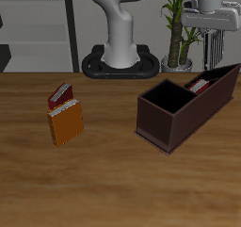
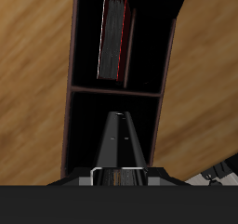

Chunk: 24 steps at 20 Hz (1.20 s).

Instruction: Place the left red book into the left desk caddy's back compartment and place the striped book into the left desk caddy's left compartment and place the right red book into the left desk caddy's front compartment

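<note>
The left desk caddy (image 1: 193,116) is a long dark maroon box; the wrist view looks down into it (image 2: 116,90). The left red book (image 1: 200,83) stands inside one of its slots, red-edged in the wrist view (image 2: 112,37). My gripper (image 1: 212,59) hangs above the caddy's far end, shut on the striped book (image 2: 121,144), which it holds edge-down over the compartment beside the red book's slot. The right red book (image 1: 59,92) stands on the table far from the caddy, just behind the orange book (image 1: 66,124).
The robot's base (image 1: 120,61) stands at the back of the table. A potted plant (image 1: 177,33) stands behind the caddy, close to the gripper. The caddy's large square compartment (image 1: 169,99) is at its near end.
</note>
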### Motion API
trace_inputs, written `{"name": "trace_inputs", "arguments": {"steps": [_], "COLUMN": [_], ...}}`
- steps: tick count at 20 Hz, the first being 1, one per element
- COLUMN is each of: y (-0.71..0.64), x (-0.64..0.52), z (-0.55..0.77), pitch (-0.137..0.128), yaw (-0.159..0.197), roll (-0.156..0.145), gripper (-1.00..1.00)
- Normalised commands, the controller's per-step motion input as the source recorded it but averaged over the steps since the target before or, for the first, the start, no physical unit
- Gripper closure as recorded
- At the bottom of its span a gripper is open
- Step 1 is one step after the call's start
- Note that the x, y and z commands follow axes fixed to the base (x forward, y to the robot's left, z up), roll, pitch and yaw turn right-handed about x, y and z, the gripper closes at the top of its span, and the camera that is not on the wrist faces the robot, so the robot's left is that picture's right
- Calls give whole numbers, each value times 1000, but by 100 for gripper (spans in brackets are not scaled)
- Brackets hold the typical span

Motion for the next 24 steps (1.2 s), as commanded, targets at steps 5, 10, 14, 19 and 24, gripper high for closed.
{"name": "trace_inputs", "arguments": {"steps": [5,10,14,19,24], "y": [49,99,108,9,-18], "x": [106,5,39,67,154], "z": [-18,-47,-24,-35,-46], "pitch": [5,-1,9,1,16], "yaw": [9,12,-1,6,1], "roll": [19,13,28,4,-8], "gripper": [100,100,100,100,100]}}
